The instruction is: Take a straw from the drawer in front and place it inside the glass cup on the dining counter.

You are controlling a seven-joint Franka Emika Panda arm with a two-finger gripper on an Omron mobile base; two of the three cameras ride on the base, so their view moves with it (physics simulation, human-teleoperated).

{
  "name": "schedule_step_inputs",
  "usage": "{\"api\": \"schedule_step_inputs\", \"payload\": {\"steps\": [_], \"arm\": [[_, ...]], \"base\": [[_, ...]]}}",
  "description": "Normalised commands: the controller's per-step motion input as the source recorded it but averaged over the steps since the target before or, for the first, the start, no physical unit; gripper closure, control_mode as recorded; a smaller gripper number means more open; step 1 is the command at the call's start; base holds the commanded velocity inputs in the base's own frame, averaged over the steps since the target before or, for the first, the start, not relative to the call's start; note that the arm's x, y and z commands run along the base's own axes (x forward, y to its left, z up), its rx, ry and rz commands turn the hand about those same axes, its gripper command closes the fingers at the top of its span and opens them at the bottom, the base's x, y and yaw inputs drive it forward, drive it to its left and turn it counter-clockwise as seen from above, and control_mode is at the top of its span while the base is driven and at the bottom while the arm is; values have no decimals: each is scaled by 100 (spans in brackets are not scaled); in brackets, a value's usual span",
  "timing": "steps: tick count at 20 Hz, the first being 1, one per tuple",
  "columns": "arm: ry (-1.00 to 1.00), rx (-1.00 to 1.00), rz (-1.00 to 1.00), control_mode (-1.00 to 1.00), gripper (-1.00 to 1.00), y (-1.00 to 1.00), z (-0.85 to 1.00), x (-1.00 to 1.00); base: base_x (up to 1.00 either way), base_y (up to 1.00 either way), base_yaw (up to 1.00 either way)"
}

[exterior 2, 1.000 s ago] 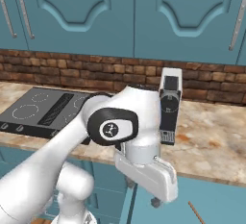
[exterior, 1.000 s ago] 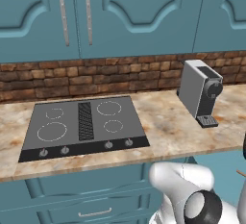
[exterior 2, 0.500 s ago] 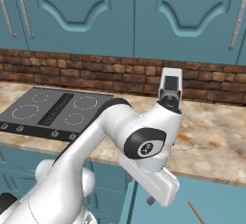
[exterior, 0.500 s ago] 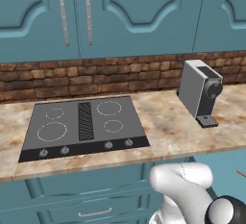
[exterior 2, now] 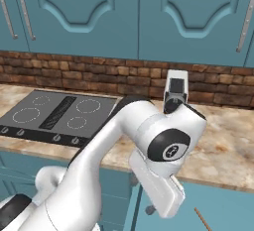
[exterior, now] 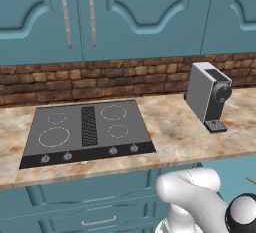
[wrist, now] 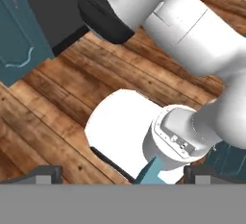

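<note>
At the lower right of the right base view, a thin tan-orange straw point(exterior 2: 202, 218) lies slanted over the teal drawer point(exterior 2: 218, 210), just below the tabletop's point(exterior 2: 223, 150) front edge. In the left base view, a short tip of the straw point(exterior: 250, 180) shows at the right edge, over the drawer point(exterior: 235, 169). The white arm point(exterior 2: 149, 141) bends across the centre of the right base view, its last link pointing down toward the bottom edge. In the hand view, the hand's point(wrist: 122, 172) two dark fingertips point(wrist: 45, 172) sit well apart at the bottom corners, nothing between them; it looks down at a wooden floor point(wrist: 53, 103). Farther out, a grey coffee machine point(exterior: 207, 97) stands at the right of the left base view, a black cooktop point(exterior: 87, 132) at left centre, a brick wall point(exterior: 100, 79) behind and teal cupboards point(exterior: 125, 12) across the top.
</note>
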Motion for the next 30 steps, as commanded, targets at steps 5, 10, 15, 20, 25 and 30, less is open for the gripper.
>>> {"api": "schedule_step_inputs", "payload": {"steps": [5,10,15,20,25,30], "arm": [[0,-15,-36,-100,-100,55,7,-1],[-1,-21,-33,-100,-100,29,0,-2],[0,-9,-23,-100,-100,3,0,-21],[7,0,0,-100,-100,0,-1,2],[0,0,0,100,-100,0,0,0],[0,0,0,100,-100,0,0,0]], "base": [[0,0,0],[0,0,0],[0,0,0],[0,0,0],[-22,4,-22],[-19,35,-43]]}}
